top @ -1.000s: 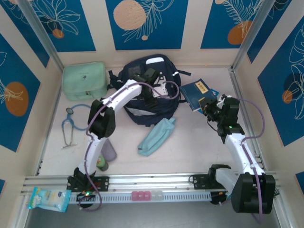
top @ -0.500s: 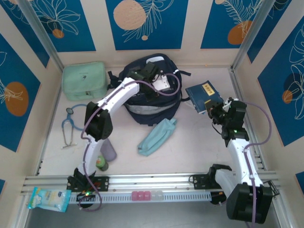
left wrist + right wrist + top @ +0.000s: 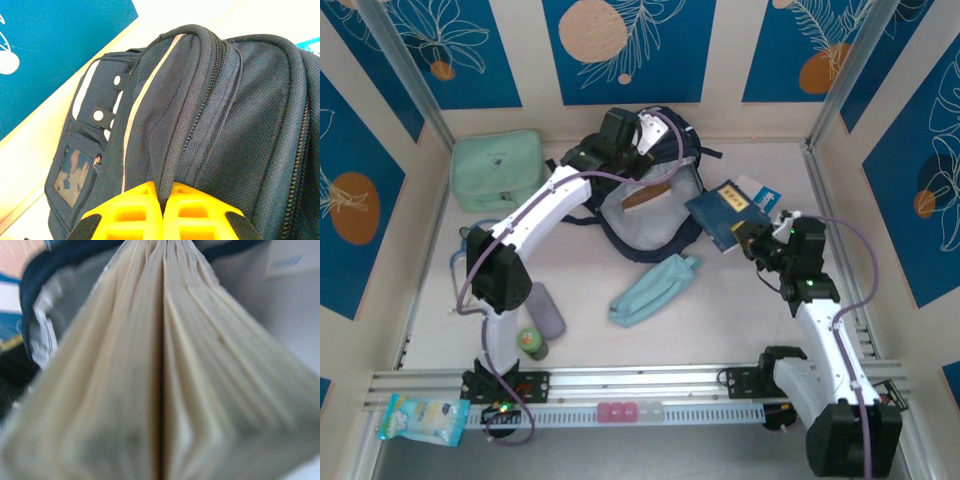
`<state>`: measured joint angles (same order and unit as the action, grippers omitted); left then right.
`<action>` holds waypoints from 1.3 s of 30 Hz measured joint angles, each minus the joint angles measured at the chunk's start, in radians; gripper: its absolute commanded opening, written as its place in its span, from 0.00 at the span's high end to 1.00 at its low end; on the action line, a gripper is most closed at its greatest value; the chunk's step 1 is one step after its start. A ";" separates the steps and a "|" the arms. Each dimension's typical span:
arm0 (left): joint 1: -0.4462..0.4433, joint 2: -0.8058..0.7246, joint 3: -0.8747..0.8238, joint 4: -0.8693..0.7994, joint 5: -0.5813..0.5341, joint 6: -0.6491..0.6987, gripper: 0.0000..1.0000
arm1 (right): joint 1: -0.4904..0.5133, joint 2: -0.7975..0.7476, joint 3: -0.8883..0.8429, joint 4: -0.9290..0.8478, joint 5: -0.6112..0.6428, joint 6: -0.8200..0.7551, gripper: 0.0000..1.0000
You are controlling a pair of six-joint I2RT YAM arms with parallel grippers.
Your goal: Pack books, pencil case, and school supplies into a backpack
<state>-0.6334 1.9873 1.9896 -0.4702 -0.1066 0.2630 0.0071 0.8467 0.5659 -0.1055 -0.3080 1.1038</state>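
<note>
Looking soft and saggy, the backpack (image 3: pixel 240 100) is pinched by its top ridge in the left claw (image 3: pixel 162 207); the right claw (image 3: pixel 751 239) clamps the stiff book (image 3: pixel 719 212).

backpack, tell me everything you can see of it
The backpack is large, navy woven fabric with white trim stripes, zips and a front pocket with white snaps. It sits at the far middle of the table, main compartment gaping towards the arms, pale grey lining showing and a flat brown thing inside. The left gripper is shut on a fabric ridge beside a zip at its top. A blue book, held by the right gripper, is at the mouth's right rim.
</note>
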 measured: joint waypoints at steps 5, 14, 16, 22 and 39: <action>-0.001 0.011 0.000 0.007 0.000 -0.027 1.00 | 0.214 0.150 0.004 0.105 0.053 0.035 1.00; -0.002 0.011 0.001 0.006 0.001 -0.042 1.00 | 0.346 0.642 0.247 0.345 0.169 0.084 1.00; -0.002 0.011 0.002 0.005 0.001 -0.048 1.00 | 0.351 0.727 0.319 0.401 0.185 0.087 1.00; -0.002 0.013 0.023 -0.023 0.001 -0.056 1.00 | 0.362 0.949 0.547 0.426 0.260 0.150 1.00; -0.002 0.056 0.103 -0.071 0.010 -0.106 1.00 | 0.426 1.210 0.702 0.403 0.378 0.448 0.34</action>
<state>-0.6353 2.0430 2.0922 -0.5415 -0.0971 0.1566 0.4332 2.0563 1.2675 0.2977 0.0700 1.5520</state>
